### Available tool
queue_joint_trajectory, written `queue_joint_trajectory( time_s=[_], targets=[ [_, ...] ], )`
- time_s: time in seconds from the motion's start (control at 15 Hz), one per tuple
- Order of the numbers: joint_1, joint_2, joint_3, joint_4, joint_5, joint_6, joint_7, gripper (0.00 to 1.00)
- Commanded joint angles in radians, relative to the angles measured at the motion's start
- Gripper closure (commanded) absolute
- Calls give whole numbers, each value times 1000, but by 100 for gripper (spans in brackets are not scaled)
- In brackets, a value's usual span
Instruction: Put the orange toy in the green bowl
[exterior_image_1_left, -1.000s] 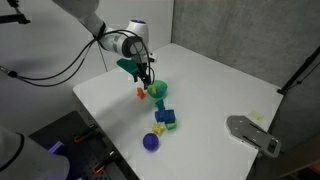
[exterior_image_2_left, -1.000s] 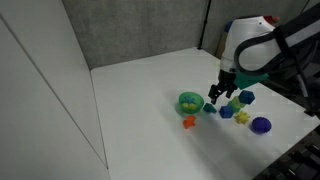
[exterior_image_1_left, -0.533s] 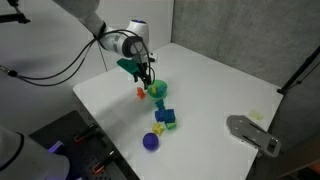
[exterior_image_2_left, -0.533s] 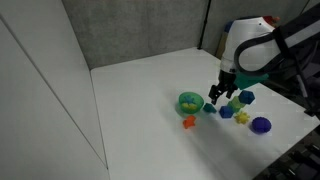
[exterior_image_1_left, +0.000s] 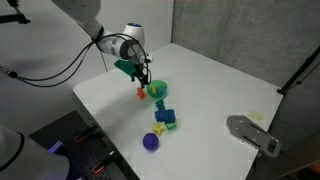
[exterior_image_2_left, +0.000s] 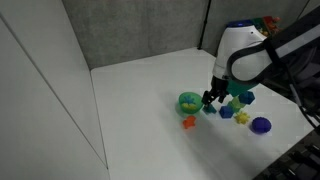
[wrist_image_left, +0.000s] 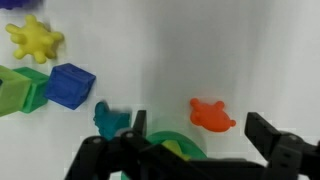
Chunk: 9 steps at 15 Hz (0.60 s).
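The orange toy (wrist_image_left: 211, 115) is a tiny orange-red irregular piece lying on the white table, seen in both exterior views (exterior_image_1_left: 140, 93) (exterior_image_2_left: 188, 123). The green bowl (exterior_image_1_left: 158, 90) (exterior_image_2_left: 188, 101) stands right beside it, with something yellow inside; in the wrist view its rim (wrist_image_left: 172, 142) shows at the bottom. My gripper (wrist_image_left: 196, 135) is open and empty, hovering above the table with the orange toy lying between its fingers' span. In the exterior views the gripper (exterior_image_1_left: 141, 82) (exterior_image_2_left: 209, 100) hangs close by the bowl and toy.
A teal toy (wrist_image_left: 113, 121), a blue block (wrist_image_left: 71, 85), a green block (wrist_image_left: 25, 88) and a yellow star toy (wrist_image_left: 35, 40) lie near the bowl. A purple ball (exterior_image_1_left: 151, 141) (exterior_image_2_left: 261, 125) lies further off. A grey device (exterior_image_1_left: 252, 133) sits at the table edge.
My gripper has shifted slightly from beside the bowl toward the orange toy. The toys and the bowl have not moved.
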Motion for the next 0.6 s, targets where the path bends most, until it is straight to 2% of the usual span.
queue_joint_trajectory(
  time_s=[0.0, 0.53],
  targets=[
    [20, 66, 4, 58, 12, 44, 13, 0],
    [80, 201, -12, 133, 24, 158, 97, 0]
  ],
)
